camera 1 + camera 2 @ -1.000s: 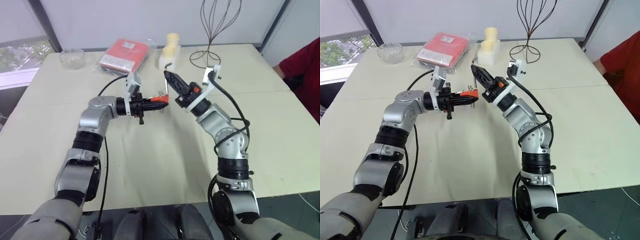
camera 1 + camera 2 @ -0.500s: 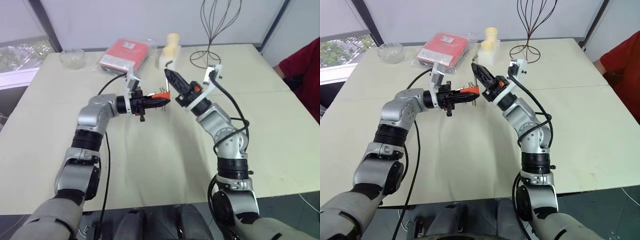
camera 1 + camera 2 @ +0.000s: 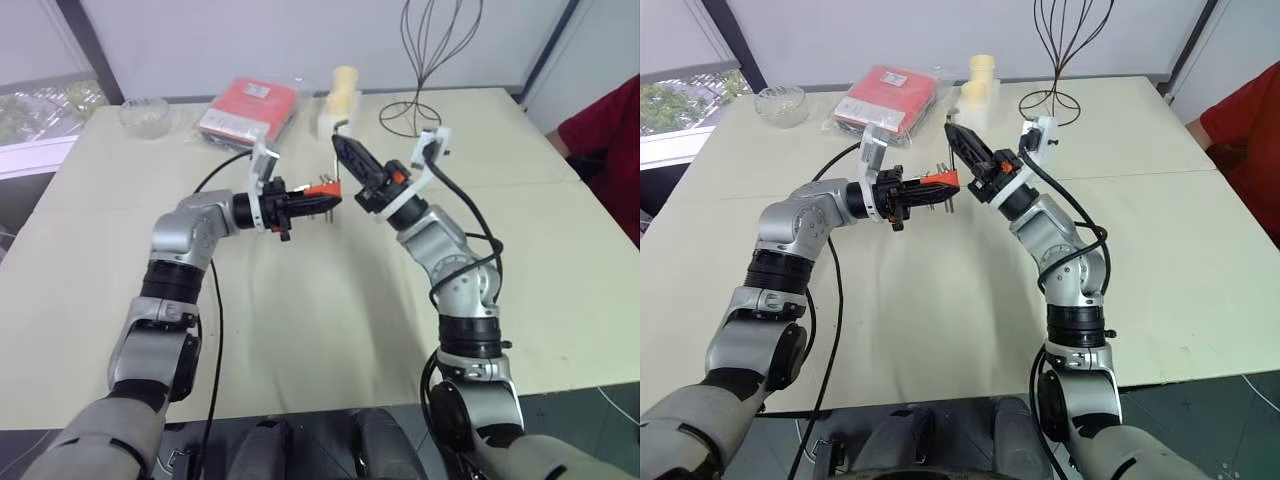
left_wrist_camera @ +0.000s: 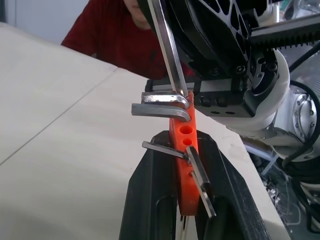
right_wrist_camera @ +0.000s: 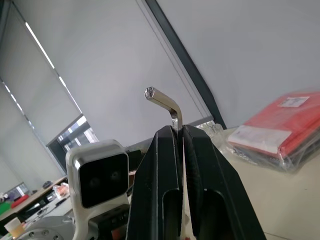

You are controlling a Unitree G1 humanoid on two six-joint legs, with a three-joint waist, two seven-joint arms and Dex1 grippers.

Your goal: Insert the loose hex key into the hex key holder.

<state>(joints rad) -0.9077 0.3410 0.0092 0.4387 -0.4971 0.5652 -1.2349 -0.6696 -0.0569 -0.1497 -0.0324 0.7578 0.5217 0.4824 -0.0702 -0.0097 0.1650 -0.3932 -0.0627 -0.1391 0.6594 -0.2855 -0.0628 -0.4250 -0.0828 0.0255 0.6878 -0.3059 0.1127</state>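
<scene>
While both arms are hovering above the table [image 3: 300, 330], the left gripper [image 3: 312, 201] is clamping the holder [image 4: 184, 165], an orange block, w/ its fingers [image 4: 152, 195] pressed on both flat sides, so the row of holes is facing out toward the other hand. A few short keys [image 4: 161, 111] are already sitting in the block, sticking out sideways. The right gripper [image 3: 345, 150] is pinching the loose key [image 5: 165, 102] between closed fingers [image 5: 162, 170], w/ the bent end poking out past the tips; in the left wrist view the long shank [image 4: 167, 47] is running down to the top end of the block, just beside the seated keys. Probably held that way so the straight end can be steered into a free hole while the block is kept steady. Judging by this, the key is at the block but not yet seated; can't tell whether its tip is actually in a hole. A red packet [image 3: 248, 105], a glass bowl [image 3: 143, 113] and a wire stand [image 3: 425, 60] are lying well beyond both hands, out of the way. A person's red sleeve [image 3: 605, 150] is showing past the right arm.
</scene>
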